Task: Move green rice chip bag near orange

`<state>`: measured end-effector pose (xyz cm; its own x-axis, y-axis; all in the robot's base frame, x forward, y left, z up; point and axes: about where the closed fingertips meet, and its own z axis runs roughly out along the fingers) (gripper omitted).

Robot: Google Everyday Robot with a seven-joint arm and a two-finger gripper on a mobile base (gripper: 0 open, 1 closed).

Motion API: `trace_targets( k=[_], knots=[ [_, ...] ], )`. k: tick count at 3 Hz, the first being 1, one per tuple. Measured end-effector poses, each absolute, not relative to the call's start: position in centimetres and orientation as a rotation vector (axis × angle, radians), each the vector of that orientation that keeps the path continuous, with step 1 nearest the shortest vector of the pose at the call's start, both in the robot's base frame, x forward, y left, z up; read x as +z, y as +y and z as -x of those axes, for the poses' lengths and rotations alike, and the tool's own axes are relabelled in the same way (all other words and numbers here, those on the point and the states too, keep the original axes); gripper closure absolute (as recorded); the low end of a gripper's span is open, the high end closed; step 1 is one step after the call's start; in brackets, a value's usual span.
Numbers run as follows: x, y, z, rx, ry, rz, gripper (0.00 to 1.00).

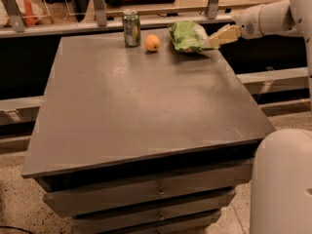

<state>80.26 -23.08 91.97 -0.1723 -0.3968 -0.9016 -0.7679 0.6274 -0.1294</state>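
Hand (223, 35) of a white robot arm (273, 18) reaches in from the right along the far edge of a dark grey tabletop (146, 111), its tan tip meeting the right end of the green rice chip bag (187, 37). The hand is open and is not pinching the bag. The drink can (131, 28), green and silver, stands upright near the far edge of the tabletop. The orange (152, 43) sits just to the right of the can, close to it but not touching. The bag lies farther right of the can, beyond the orange, near the fruit with a narrow strip of tabletop showing between them. Crumpled and bright green with a pale panel, the bag rests on its side on the tabletop. The hand is the farthest thing to the right of the can, past the bag and about level with the bag's upper half. Below the front edge, well toward the camera from the can, run stacked drawer fronts (156, 191) with small pulls. A rounded white part of the robot's body (282, 179) fills the lower right corner, far from the can. Behind the can, upright metal posts (99, 4) rise from a rail across the background.
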Motion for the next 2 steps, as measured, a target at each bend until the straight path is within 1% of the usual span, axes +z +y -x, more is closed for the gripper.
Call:
trace_targets(
  k=[1, 2],
  knots=[
    [91.6, -24.89, -80.43, 0.354, 1.884, 0.917, 0.0],
    [91.44, -25.08, -80.47, 0.347, 1.892, 0.914, 0.0]
  ],
)
